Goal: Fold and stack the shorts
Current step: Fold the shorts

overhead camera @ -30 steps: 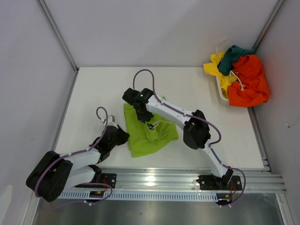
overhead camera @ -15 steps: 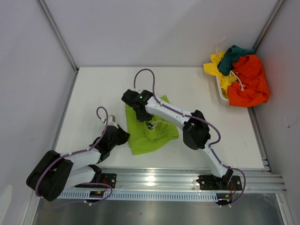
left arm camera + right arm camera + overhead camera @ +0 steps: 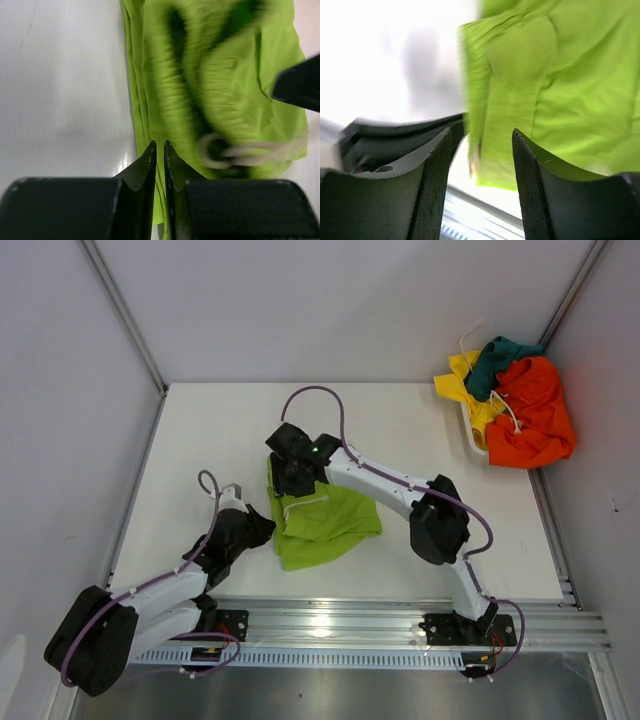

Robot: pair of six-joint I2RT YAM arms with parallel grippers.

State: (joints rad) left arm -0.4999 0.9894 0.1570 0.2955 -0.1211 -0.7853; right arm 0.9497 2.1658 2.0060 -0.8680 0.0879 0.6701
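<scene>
The lime green shorts (image 3: 330, 525) lie crumpled on the white table near its front, white drawstring on top. They also show in the left wrist view (image 3: 225, 75) and the right wrist view (image 3: 580, 90). My left gripper (image 3: 264, 530) sits at their left edge, its fingers (image 3: 159, 145) closed just above the cloth's edge. My right gripper (image 3: 288, 483) hovers over the shorts' far left corner, jaws wide open (image 3: 481, 132) and empty. Orange shorts (image 3: 535, 415), yellow shorts (image 3: 462, 380) and dark teal shorts (image 3: 500, 358) are piled at the far right.
A white mesh basket (image 3: 470, 437) under the pile stands at the table's far right edge. Grey walls close in the table on three sides. A metal rail (image 3: 400, 625) runs along the near edge.
My right gripper has turned and shifted slightly left over the shorts' far corner. The cloth has moved, and the drawstring now lies further left. My left gripper has stayed at the left edge.
</scene>
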